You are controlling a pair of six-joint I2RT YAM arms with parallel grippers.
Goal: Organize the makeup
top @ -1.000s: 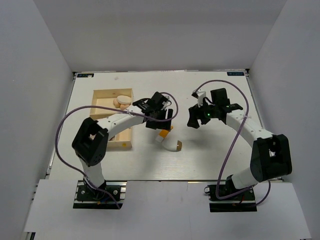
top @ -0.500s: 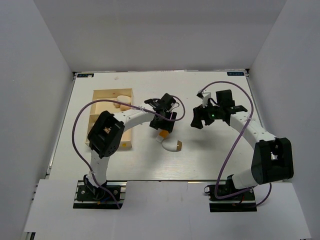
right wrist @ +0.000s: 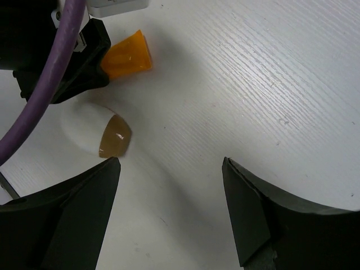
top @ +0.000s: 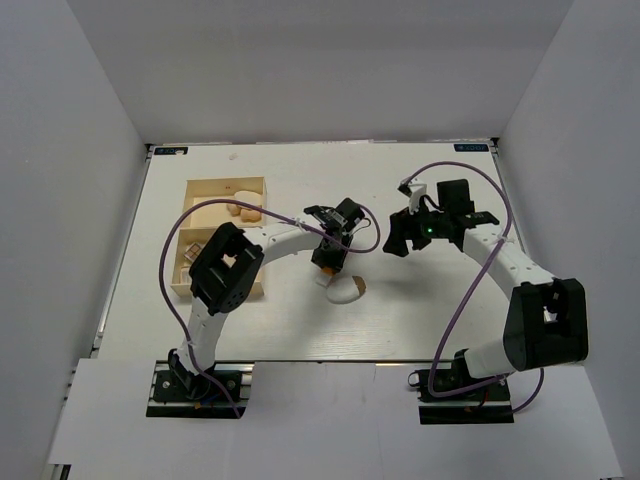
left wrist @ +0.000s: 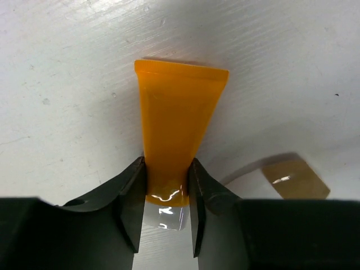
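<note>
An orange tube (left wrist: 177, 129) lies flat on the white table, its crimped end pointing away from my left wrist camera. My left gripper (left wrist: 167, 169) is shut on it, one finger pressed against each side near the cap end. From above, the left gripper (top: 330, 262) stands low over the tube (top: 326, 269) at mid table. A white rounded piece with a brown translucent end (top: 348, 290) lies just beside it. My right gripper (right wrist: 170, 163) hangs open over bare table, with the tube (right wrist: 128, 56) and the white piece (right wrist: 93, 132) ahead of it.
A pale wooden divided tray (top: 225, 185) stands at the left, with peach sponges (top: 245, 208) in its far compartment and small items in the near left ones. The left arm's purple cable loops above the tray. White walls enclose the table.
My left gripper has moved down onto the orange tube and its jaws have closed against it. The right gripper has shifted slightly right and stays open.
</note>
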